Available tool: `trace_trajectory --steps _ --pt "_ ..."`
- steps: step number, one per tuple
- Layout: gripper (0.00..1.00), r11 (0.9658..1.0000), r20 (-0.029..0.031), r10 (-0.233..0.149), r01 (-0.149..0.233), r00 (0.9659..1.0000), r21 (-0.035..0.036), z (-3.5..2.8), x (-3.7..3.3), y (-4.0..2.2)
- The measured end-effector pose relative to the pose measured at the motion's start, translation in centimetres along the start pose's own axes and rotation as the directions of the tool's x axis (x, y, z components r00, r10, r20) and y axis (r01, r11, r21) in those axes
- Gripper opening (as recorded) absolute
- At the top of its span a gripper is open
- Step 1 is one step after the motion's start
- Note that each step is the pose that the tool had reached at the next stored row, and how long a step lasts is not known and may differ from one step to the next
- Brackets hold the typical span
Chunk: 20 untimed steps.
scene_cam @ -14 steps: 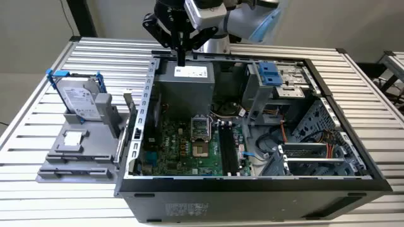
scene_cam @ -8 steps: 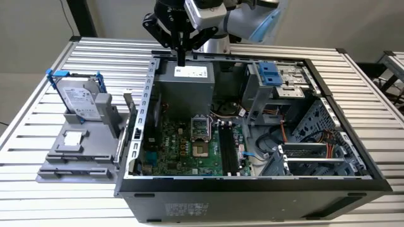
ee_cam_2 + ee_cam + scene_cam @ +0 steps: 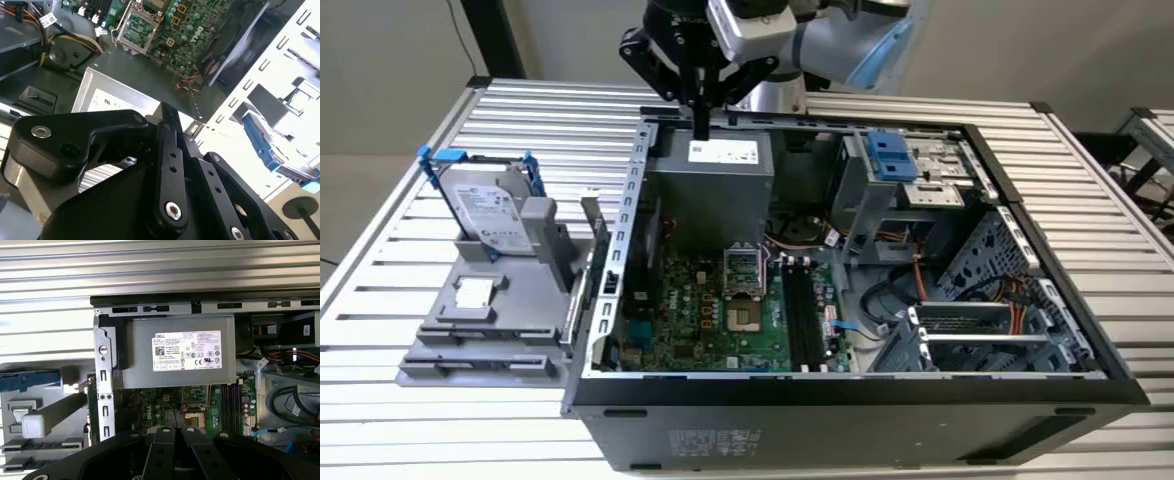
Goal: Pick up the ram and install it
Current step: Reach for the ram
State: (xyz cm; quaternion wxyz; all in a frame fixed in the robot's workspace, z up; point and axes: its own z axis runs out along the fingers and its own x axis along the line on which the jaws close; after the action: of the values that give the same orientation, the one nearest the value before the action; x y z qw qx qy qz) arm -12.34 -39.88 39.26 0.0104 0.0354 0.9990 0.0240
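Note:
My gripper (image 3: 702,118) hangs above the back edge of the open computer case (image 3: 1067,330), over the grey power supply (image 3: 714,180). Its black fingers (image 3: 165,450) stand close together and point down; I see nothing between them. On the grey fixture (image 3: 480,330), just outside the case wall at the exterior view's left, stands a thin upright stick that looks like the ram (image 3: 594,235). It is well apart from the gripper, lower and toward the front. Long black slots (image 3: 801,320) run across the green motherboard (image 3: 687,310).
A hard drive in a light-blue bracket (image 3: 487,205) stands on the fixture's far end. Inside the case are a blue drive latch (image 3: 887,155), cables (image 3: 907,290) and a drive cage (image 3: 974,335). Everything rests on a ribbed aluminium table (image 3: 400,180).

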Motion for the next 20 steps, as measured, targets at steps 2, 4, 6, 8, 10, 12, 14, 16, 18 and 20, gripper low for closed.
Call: trace_trajectory --steps 2,4,6,8,10,12,14,16,18,20 --pt "0.0 1.0 -0.0001 0.0 0.0 1.0 0.0001 -0.01 0.32 -0.02" --pt "0.0 1.0 -0.0001 -0.001 0.001 1.0 0.0 -0.02 0.74 -0.05" --pt "0.0 1.0 -0.0001 -0.001 0.001 1.0 0.0 -0.03 1.25 -0.09" --pt "0.0 1.0 -0.0001 -0.002 0.002 1.0 0.0 -0.04 1.8 -0.13" --pt "0.0 1.0 -0.0002 -0.003 0.003 1.0 -0.0001 -0.05 2.38 -0.17" --pt "0.0 1.0 -0.0002 -0.004 0.004 1.0 -0.0001 -0.06 2.93 -0.21" --pt "0.0 1.0 -0.0003 -0.004 0.004 1.0 0.0 -0.08 3.44 -0.24" --pt "0.0 1.0 -0.0003 -0.004 0.004 1.0 0.0 -0.1 4.06 -0.29" --pt "0.0 1.0 -0.0002 -0.004 0.004 1.0 -0.0001 -0.11 4.73 -0.33" --pt "0.0 1.0 -0.0003 -0.005 0.005 1.0 0.0 -0.12 5.25 -0.37"
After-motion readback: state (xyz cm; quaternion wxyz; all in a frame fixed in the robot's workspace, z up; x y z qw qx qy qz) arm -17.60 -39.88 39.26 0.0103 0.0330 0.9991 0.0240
